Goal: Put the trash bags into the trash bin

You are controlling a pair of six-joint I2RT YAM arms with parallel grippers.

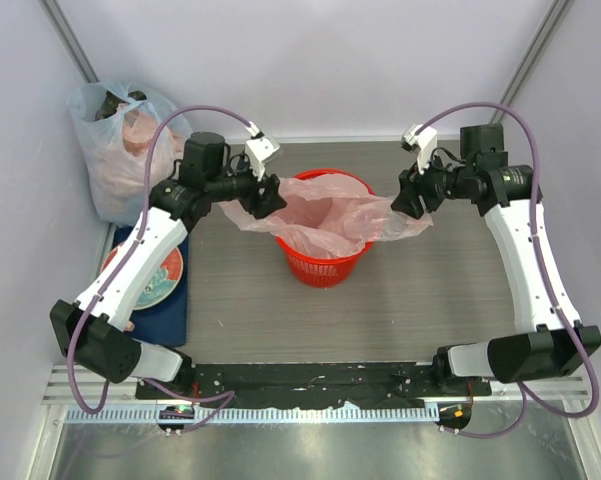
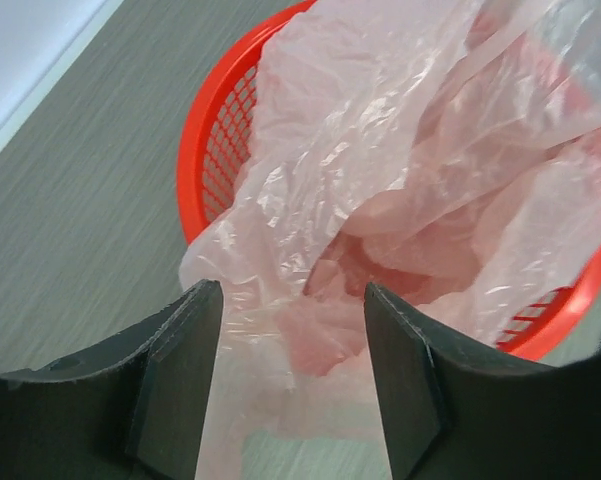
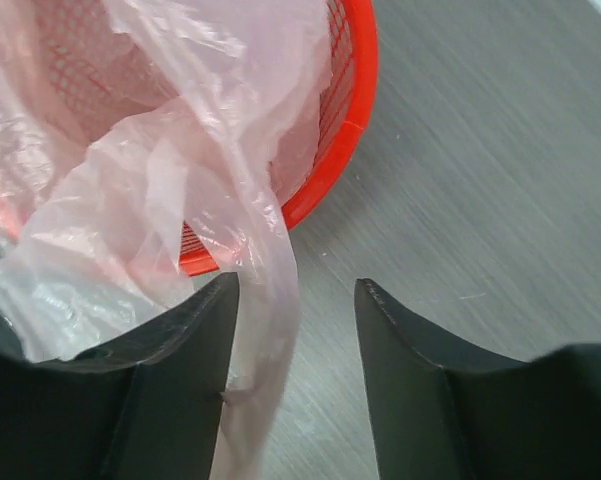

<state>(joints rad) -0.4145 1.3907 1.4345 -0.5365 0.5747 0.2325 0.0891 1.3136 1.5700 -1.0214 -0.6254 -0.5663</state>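
From above, the pale-pink plastic bag (image 1: 330,215) is sagging into the red mesh basket (image 1: 320,268) and spilling over its rim toward my left gripper (image 1: 265,200) and right gripper (image 1: 408,203), one at each side of the basket. At my left wrist, my fingers are gaping wide and clamping nothing, the bag's edge lying between them just outside the basket. At my right wrist they are gaping too, a bag strip dangling between them.

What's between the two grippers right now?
Top view: the red basket, with the pink bag draped into it and spilling over both sides, sits between the left gripper and the right gripper.
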